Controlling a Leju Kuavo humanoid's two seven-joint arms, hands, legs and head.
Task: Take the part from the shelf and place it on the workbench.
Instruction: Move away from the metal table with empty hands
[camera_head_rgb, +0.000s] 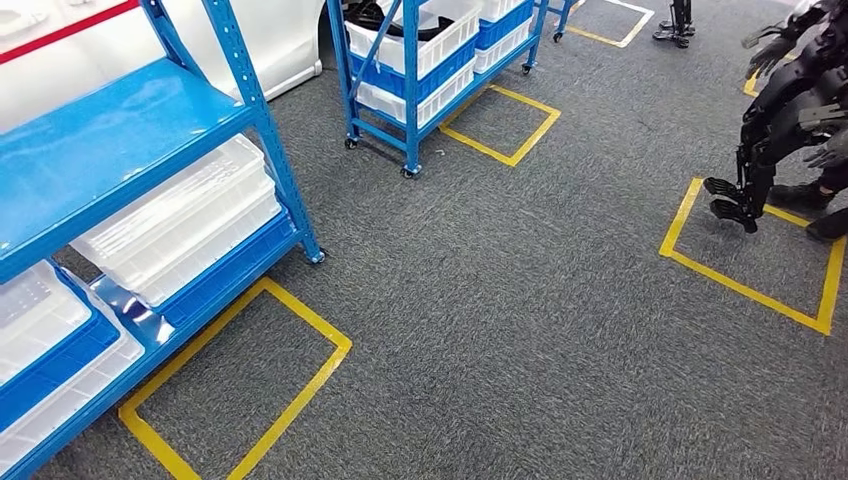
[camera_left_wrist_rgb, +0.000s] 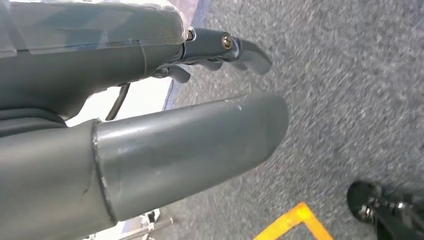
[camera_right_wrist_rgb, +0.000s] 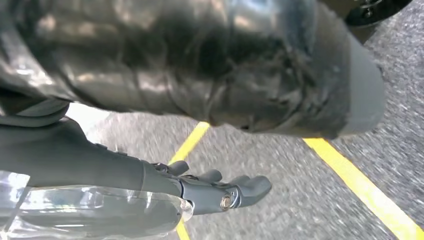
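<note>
A blue shelf (camera_head_rgb: 100, 140) stands close on my left with white bins (camera_head_rgb: 190, 220) on its lower levels. A second blue shelf (camera_head_rgb: 410, 100) stands farther ahead; its top white bin holds dark parts (camera_head_rgb: 385, 18). In the left wrist view my left hand (camera_left_wrist_rgb: 190, 145) hangs over grey carpet, thick thumb and dark fingers (camera_left_wrist_rgb: 240, 50) apart, nothing between them. In the right wrist view my right hand (camera_right_wrist_rgb: 200, 190) also hangs over the carpet, fingers straight. Its thumb (camera_right_wrist_rgb: 250, 70) looks dark, glossy and wrinkled, and floor shows between thumb and fingers.
Grey carpet runs between the shelves. Yellow tape squares mark the floor by the near shelf (camera_head_rgb: 300, 390), by the far shelf (camera_head_rgb: 520, 140) and at the right (camera_head_rgb: 760, 290). Another dark humanoid robot (camera_head_rgb: 790, 110) stands at the right edge.
</note>
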